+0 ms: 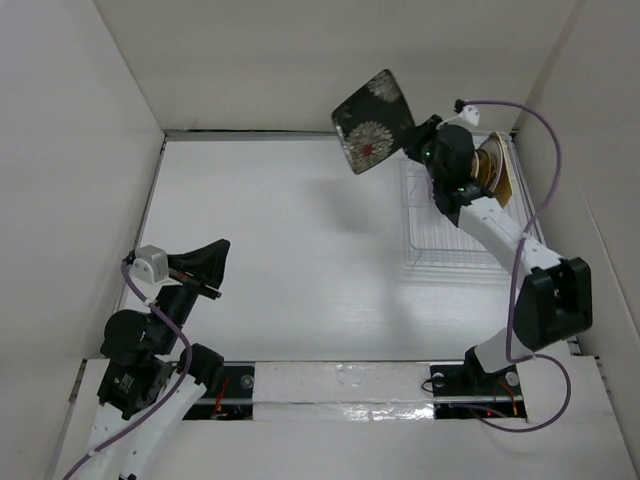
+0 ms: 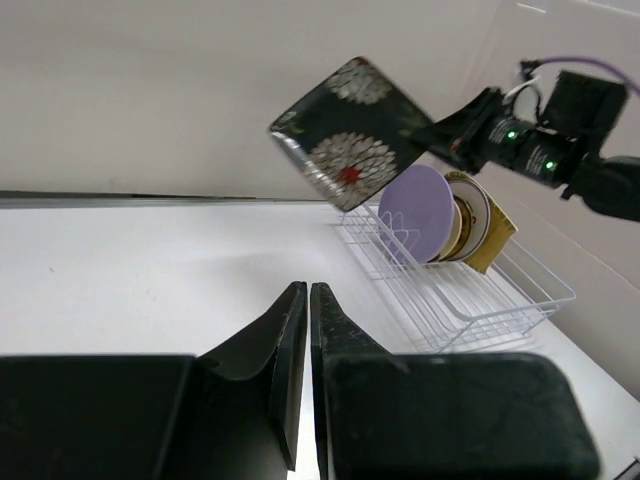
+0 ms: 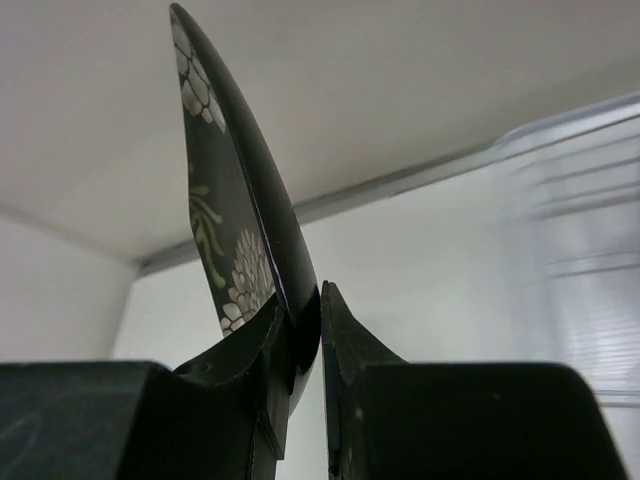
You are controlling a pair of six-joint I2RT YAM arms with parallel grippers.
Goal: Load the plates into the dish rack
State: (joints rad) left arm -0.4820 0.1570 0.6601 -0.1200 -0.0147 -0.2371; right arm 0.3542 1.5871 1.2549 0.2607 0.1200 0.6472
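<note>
My right gripper (image 1: 412, 141) is shut on one edge of the black floral square plate (image 1: 373, 120) and holds it tilted in the air, high over the far left end of the dish rack (image 1: 448, 252). The right wrist view shows the plate (image 3: 230, 230) edge-on between the fingers (image 3: 345, 340). In the left wrist view the rack (image 2: 470, 300) holds a lavender round plate (image 2: 418, 212), cream-gold round plates (image 2: 472, 208) and a yellow square plate (image 2: 497, 240), all upright at its far end. My left gripper (image 1: 218, 248) is shut and empty, high at the left.
White walls close in the table on the left, back and right. The rack stands against the right wall. Its near slots (image 2: 440, 300) hold nothing. A purple cable (image 1: 540, 130) loops off the right wrist.
</note>
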